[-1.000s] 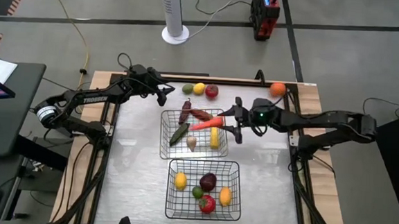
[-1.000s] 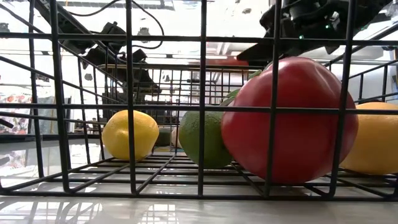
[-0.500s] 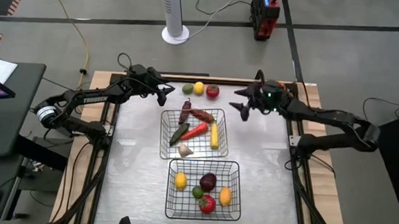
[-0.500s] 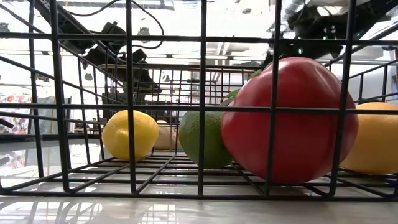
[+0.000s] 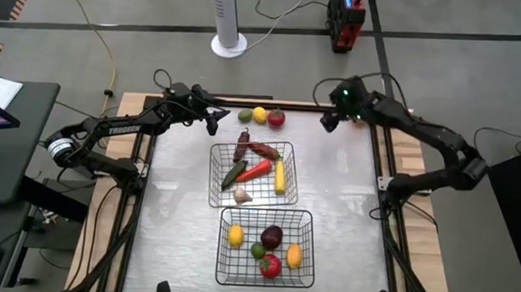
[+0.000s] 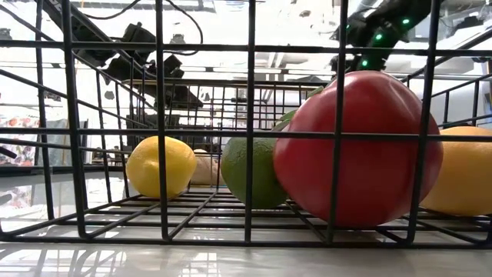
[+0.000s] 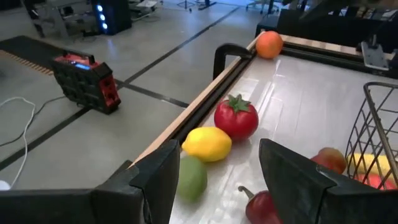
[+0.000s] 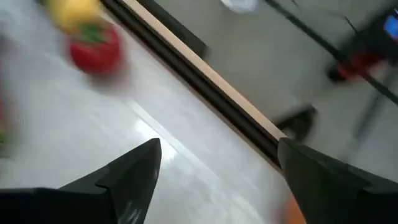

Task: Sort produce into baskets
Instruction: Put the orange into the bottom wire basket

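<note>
A lime (image 5: 245, 116), a lemon (image 5: 260, 115) and a tomato (image 5: 277, 119) lie in a row along the table's far edge. My left gripper (image 5: 215, 121) hovers open just left of them; its wrist view shows the lime (image 7: 191, 177), lemon (image 7: 207, 143) and tomato (image 7: 236, 117) ahead of the empty fingers (image 7: 292, 180). An orange (image 7: 268, 45) sits in the far right corner. My right gripper (image 5: 327, 123) stands open and empty (image 8: 217, 186) above the table near that corner. The far basket (image 5: 213, 175) holds long vegetables; the near basket (image 5: 221, 248) holds round fruit.
The table has black rails along its sides. Bare table top lies right of both baskets (image 5: 343, 205). In the low view the near basket's grid (image 6: 250, 138) fills the picture, with a lemon (image 6: 160, 165), a lime (image 6: 250, 169) and a red fruit (image 6: 357, 154) inside.
My right gripper has let go of a red pepper, which now lies slanted in the far basket. It has then swung up and away from that basket toward the table's far right corner, turning as it went. My left arm has kept still.
</note>
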Controlling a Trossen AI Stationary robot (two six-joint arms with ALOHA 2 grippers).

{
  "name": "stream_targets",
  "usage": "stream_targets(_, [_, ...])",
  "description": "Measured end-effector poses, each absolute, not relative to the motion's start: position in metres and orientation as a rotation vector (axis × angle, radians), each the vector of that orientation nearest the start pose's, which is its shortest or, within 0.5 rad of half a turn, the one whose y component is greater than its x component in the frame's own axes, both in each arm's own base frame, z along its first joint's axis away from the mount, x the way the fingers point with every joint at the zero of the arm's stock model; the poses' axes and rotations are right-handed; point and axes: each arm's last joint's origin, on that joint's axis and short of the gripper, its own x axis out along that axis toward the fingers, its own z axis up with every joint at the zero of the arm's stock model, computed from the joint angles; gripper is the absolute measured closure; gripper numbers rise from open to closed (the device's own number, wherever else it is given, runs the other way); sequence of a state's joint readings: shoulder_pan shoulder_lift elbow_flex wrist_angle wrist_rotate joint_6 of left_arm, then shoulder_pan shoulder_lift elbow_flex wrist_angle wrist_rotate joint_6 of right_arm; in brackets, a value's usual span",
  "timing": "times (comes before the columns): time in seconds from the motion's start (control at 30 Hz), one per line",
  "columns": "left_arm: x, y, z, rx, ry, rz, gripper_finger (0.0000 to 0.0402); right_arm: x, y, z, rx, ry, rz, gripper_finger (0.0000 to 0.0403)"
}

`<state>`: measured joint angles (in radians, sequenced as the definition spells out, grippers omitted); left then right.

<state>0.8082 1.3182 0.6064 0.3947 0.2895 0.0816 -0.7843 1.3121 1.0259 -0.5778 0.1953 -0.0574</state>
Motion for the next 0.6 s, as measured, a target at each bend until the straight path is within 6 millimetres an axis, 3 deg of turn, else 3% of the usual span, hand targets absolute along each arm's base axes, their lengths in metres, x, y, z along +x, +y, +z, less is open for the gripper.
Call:
stream_targets(0.2, [0.193,0.188,0.216,-0.084,0.280,0.458,0.0194,0.174,-0.227,0.253,0.360,1.119,-0.976,0.0010])
stream_targets(0.33, [0.193,0.188,0.215,-0.079,0.284,0.455,0.0194,0.163,-0.247,0.236,0.442,1.263,-1.036,0.0006])
stream_targets(0.6, [0.193,0.188,0.215,-0.058,0.296,0.451,0.0194,0.150,-0.265,0.219,0.482,1.385,-1.094,0.0004])
